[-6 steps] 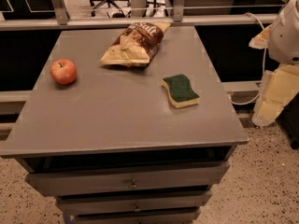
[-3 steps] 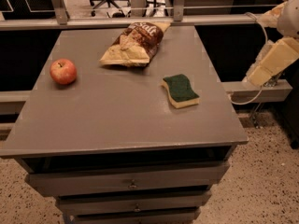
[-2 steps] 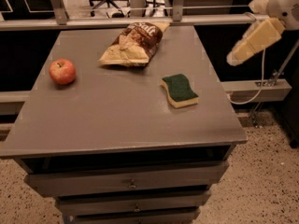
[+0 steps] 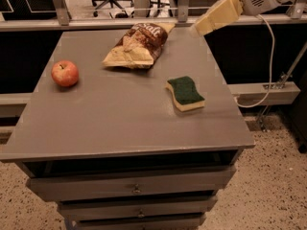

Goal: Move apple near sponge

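The red apple [image 4: 64,73] sits near the left edge of the grey table [image 4: 120,119]. The sponge [image 4: 185,93], dark green on top with a pale yellow base, lies on the right half of the table, far from the apple. My gripper [image 4: 202,26] hangs in the air above the table's far right corner. It is above and behind the sponge and touches nothing. It holds nothing that I can see.
A brown-and-tan chip bag [image 4: 136,44] lies at the back middle of the table, between the apple and the gripper. Drawers [image 4: 136,188] are below the tabletop. A white cable [image 4: 268,66] hangs behind the arm at the right. A metal rail [image 4: 96,23] runs behind the table.
My arm has swung up from low beside the table's right side and moved left, to above the far right corner. The apple, sponge and bag have not moved.
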`<action>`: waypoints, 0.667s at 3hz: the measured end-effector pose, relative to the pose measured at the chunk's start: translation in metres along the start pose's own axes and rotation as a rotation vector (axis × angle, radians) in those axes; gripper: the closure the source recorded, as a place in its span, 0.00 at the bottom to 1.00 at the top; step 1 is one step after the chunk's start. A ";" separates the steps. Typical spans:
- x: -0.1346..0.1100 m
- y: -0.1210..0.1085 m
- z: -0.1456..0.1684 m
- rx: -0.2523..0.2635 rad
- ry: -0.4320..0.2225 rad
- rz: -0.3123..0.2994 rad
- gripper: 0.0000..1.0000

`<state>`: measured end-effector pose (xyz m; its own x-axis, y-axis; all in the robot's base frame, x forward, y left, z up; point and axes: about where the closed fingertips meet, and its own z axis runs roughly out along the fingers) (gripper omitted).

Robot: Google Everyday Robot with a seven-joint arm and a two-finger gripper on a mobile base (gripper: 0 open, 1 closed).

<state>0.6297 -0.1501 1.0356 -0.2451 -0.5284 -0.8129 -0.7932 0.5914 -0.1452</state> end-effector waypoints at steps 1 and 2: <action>-0.001 0.000 0.000 0.003 -0.002 0.001 0.00; -0.013 0.002 0.006 0.073 -0.059 0.034 0.00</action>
<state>0.6350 -0.1382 1.0428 -0.2363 -0.4717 -0.8495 -0.7416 0.6525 -0.1560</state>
